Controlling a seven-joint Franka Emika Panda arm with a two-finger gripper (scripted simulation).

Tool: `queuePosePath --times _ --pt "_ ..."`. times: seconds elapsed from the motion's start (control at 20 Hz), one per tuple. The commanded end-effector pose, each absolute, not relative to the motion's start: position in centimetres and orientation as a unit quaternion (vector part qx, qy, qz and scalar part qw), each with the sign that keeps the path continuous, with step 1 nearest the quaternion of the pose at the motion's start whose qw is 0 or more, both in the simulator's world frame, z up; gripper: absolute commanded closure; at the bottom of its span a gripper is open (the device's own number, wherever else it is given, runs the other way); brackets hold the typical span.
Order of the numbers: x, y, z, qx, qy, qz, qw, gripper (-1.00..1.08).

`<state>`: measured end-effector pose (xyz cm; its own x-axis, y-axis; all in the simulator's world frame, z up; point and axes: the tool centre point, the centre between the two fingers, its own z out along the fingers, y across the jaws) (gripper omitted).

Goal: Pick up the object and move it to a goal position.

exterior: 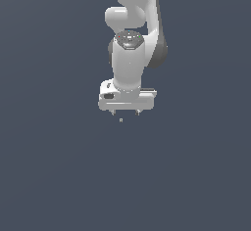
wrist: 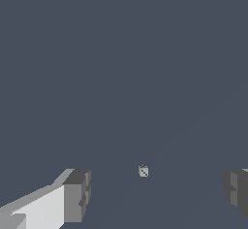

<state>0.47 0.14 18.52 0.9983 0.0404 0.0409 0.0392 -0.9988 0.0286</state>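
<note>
The object (exterior: 121,120) is a tiny pale grey speck just below my white gripper (exterior: 125,112) in the exterior view, slightly toward that view's left of the midpoint between the two small fingertips. In the wrist view the object (wrist: 143,171) shows as a small pale cube with dark marks, lying between the two grey fingers (wrist: 77,194) and apart from both. The gripper (wrist: 155,194) is open with a wide gap and holds nothing. It hangs above the object, pointing down.
Everything around is a flat dark grey-blue surface. The white arm (exterior: 130,54) rises from the gripper toward the top of the exterior view.
</note>
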Motion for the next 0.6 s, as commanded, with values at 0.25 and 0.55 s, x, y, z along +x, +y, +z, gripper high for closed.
queuePosePath --times 0.25,0.55 --pt "0.2 -0.9 18.6 1.000 0.009 0.017 0.015 -0.92" --pt "-0.1 -2.2 19.0 1.000 -0.006 0.013 0.018 -0.92"
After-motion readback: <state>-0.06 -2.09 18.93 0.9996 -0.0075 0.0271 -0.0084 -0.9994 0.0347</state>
